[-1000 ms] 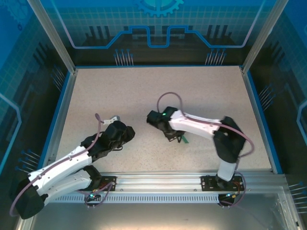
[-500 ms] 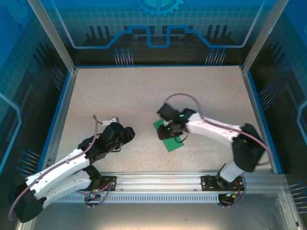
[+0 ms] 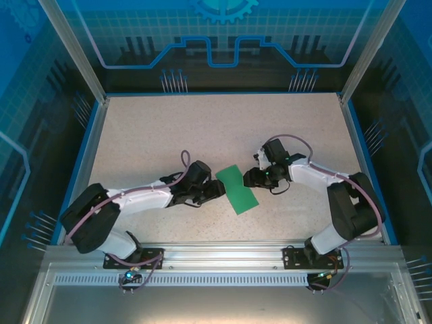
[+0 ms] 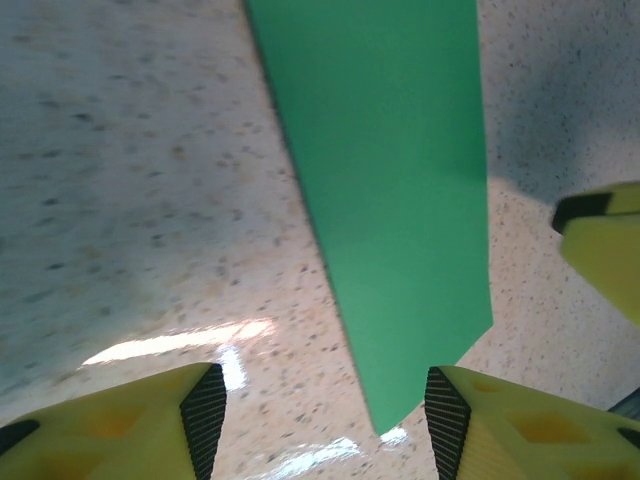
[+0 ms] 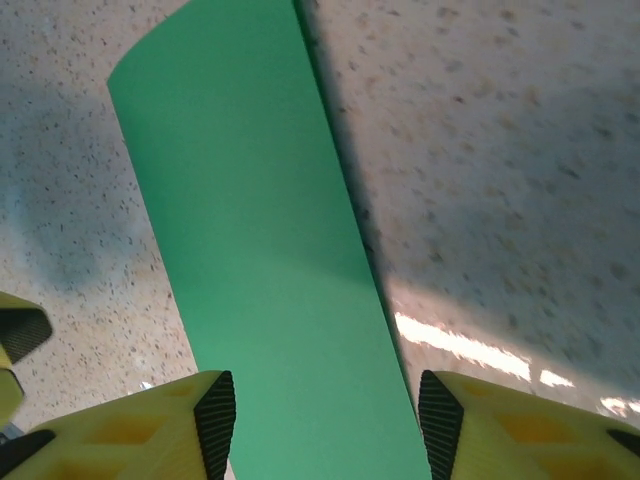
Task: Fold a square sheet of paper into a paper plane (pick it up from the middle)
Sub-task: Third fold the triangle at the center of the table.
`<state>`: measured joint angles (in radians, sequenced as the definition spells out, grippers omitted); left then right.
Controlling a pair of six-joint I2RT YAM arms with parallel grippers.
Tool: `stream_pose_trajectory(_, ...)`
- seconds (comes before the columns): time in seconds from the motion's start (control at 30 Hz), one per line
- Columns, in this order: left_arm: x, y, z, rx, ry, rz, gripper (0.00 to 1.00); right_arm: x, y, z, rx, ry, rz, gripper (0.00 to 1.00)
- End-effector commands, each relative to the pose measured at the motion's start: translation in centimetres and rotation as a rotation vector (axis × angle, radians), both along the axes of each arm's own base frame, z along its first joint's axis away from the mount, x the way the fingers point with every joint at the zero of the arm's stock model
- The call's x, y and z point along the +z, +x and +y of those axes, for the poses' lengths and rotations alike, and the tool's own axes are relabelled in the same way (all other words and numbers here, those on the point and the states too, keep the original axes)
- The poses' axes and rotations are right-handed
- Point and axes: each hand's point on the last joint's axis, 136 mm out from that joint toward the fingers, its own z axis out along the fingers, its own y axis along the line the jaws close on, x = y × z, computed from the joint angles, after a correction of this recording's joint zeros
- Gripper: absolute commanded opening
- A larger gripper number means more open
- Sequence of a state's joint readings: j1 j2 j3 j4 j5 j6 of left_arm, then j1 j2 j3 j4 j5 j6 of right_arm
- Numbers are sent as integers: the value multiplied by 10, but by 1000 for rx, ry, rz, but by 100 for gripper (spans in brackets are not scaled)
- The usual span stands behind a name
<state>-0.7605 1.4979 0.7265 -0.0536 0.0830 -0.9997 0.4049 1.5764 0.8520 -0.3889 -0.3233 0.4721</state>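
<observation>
Top external: green sheet (image 3: 237, 190) lies flat between my left hand (image 3: 219, 192) and right hand (image 3: 248, 178). Both hands' fingers are spread apart.

Both arms stretch out low and lean in toward the middle, one from each side. The left gripper (image 3: 217, 191) and the right gripper (image 3: 248, 177) point at each other, near but not touching. Each has its two yellow fingers (image 4: 120, 425) spread wide apart
</observation>
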Motion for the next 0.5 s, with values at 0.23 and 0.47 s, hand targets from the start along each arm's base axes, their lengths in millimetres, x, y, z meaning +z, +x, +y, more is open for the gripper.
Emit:
stream_pose_trajectory(0.23, -8, 15, -29, 16, -51, 44, 60, -10, 14, 18, 77, 81, 18, 54)
stream_pose_trajectory(0.47, -17, 23, -29, 46, -40, 48, 59, -19, -10, 12, 80, 85, 58, 53)
